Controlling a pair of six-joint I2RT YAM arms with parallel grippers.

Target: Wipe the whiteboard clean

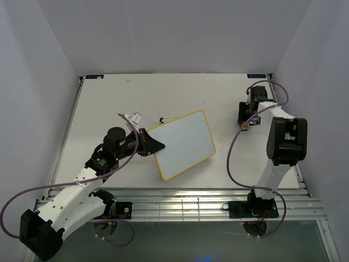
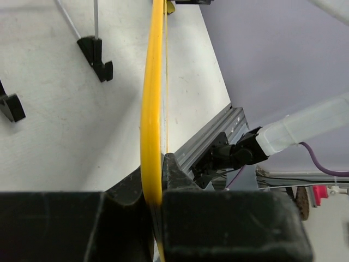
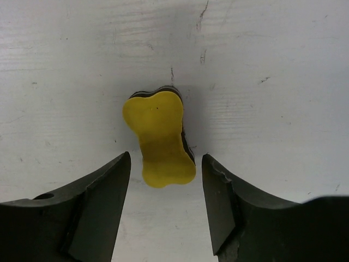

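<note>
Yellow-framed whiteboard (image 1: 182, 144) was held up above mid-table, its left edge pinched in the left gripper (image 2: 161, 177). The right gripper (image 3: 166, 180) hung with fingers spread wide either side of the sponge eraser (image 3: 160, 139), not touching it. Best approach: descend straight, centre on the sponge's waist, close gently.

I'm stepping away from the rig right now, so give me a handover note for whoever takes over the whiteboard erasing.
Left claw: shut on the left edge of the small yellow-framed white whiteboard, held up above mid-table.
Right claw: open, hovering over the yellow sponge eraser, which lies on the white table at far right; not gripped.
Done: the top view shows no writing on the board's face.
Left: probably grasp the eraser, then check the board for marks.
</note>
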